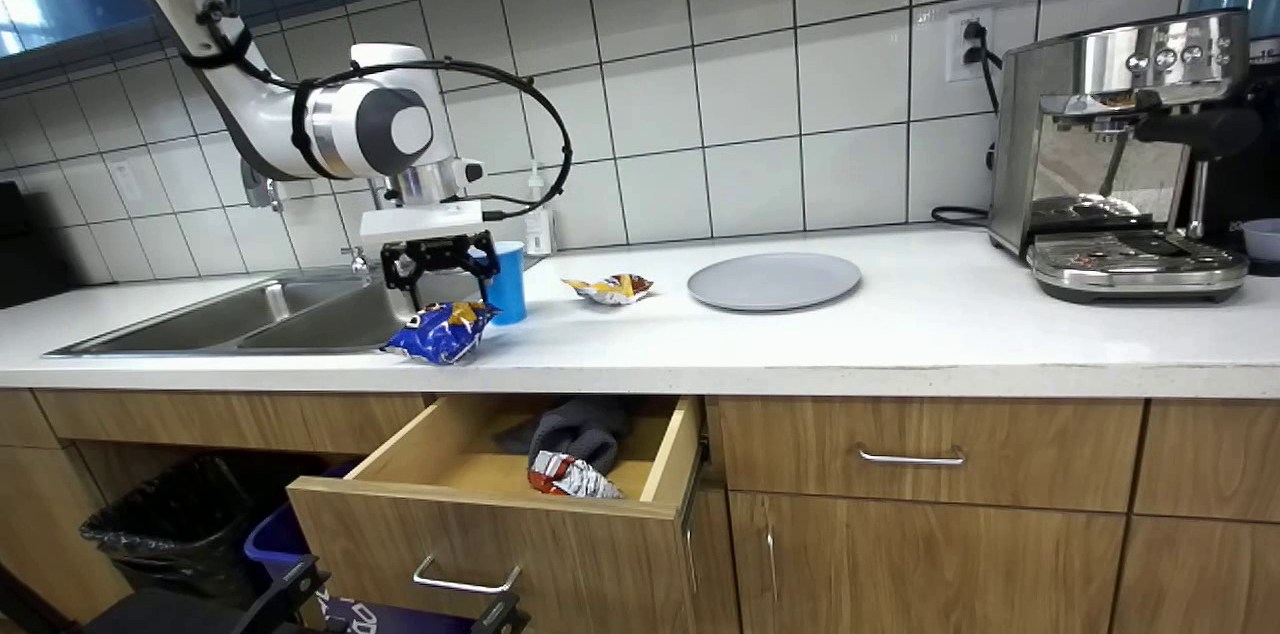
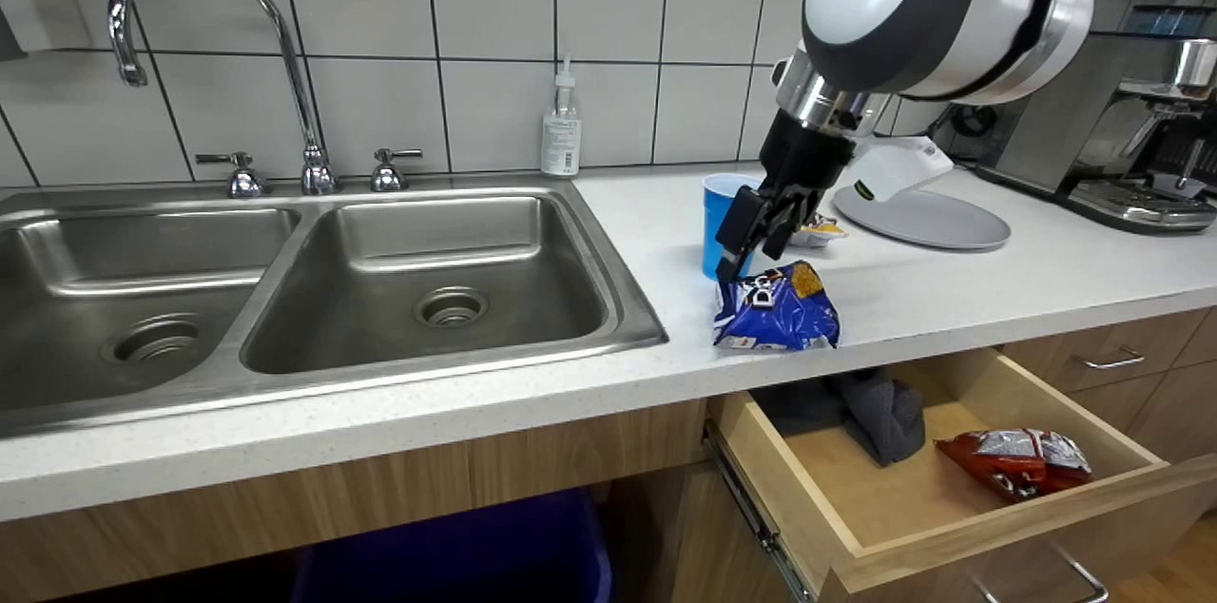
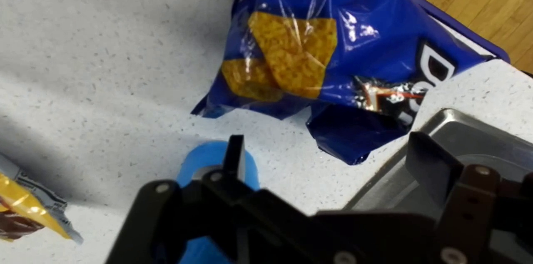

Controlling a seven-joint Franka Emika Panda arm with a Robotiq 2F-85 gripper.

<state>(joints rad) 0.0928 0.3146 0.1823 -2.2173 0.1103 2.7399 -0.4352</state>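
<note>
A blue chip bag lies near the counter's front edge, right beside the sink. My gripper points down just behind and above it, jaws wide apart. Nothing is clasped between the fingers; whether a fingertip brushes the bag I cannot tell. A blue cup stands close behind, partly covered by one finger in the wrist view. Farther along the counter sits a yellow and white snack packet, mostly hidden behind the gripper in an exterior view.
Below the counter an open drawer contains a dark grey cloth and a red snack bag. A grey plate, an espresso machine, a double sink with faucet, and a bottle surround it.
</note>
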